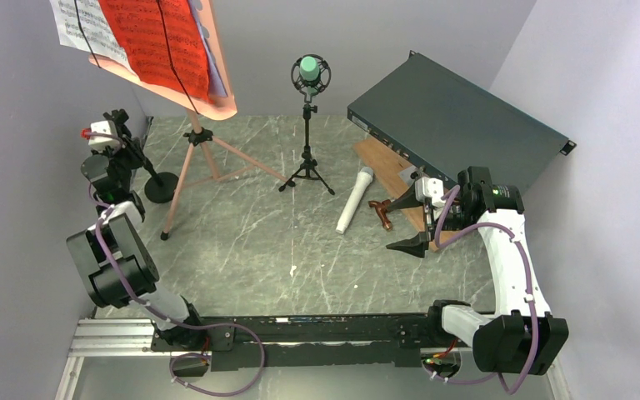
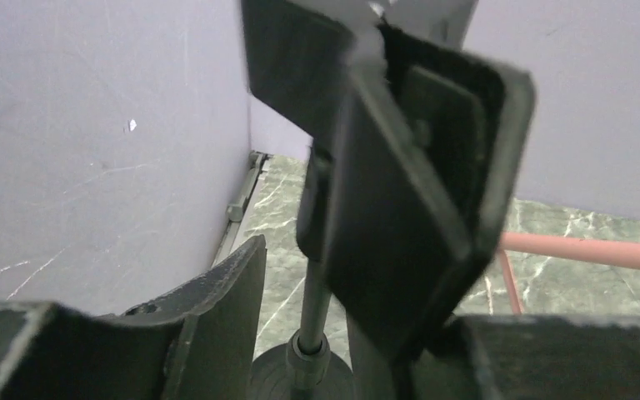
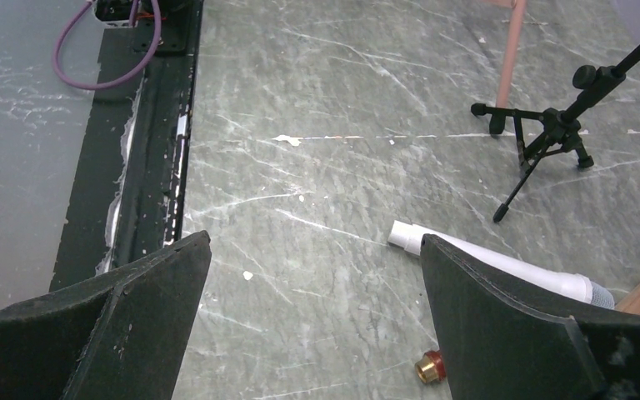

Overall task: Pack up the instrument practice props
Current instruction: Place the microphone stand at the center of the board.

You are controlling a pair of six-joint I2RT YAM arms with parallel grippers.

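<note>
The pink tripod (image 1: 192, 158) stands at the back left and carries white (image 1: 79, 25), red (image 1: 154, 37) and lavender (image 1: 215, 67) pages. A green microphone (image 1: 309, 71) sits on a black tripod mount (image 1: 307, 158) in the middle. The white microphone (image 1: 355, 200) lies flat on the table. My left gripper (image 1: 110, 137) is up at the clip (image 2: 400, 208) of the round-based black mount (image 1: 160, 187). Its jaws stand apart; the left finger (image 2: 217, 317) is off the pole, and the clip leans toward the right one. My right gripper (image 1: 400, 223) hangs wide open beside the white microphone (image 3: 500, 262), holding nothing.
The dark green box (image 1: 458, 117) sits on the wooden board (image 1: 387, 162) at the back right, close behind my right gripper. A small brass and red piece (image 3: 429, 365) lies by the right finger. The left wall (image 2: 92, 150) is close to my left gripper. A black rail (image 1: 300, 333) runs along the near edge.
</note>
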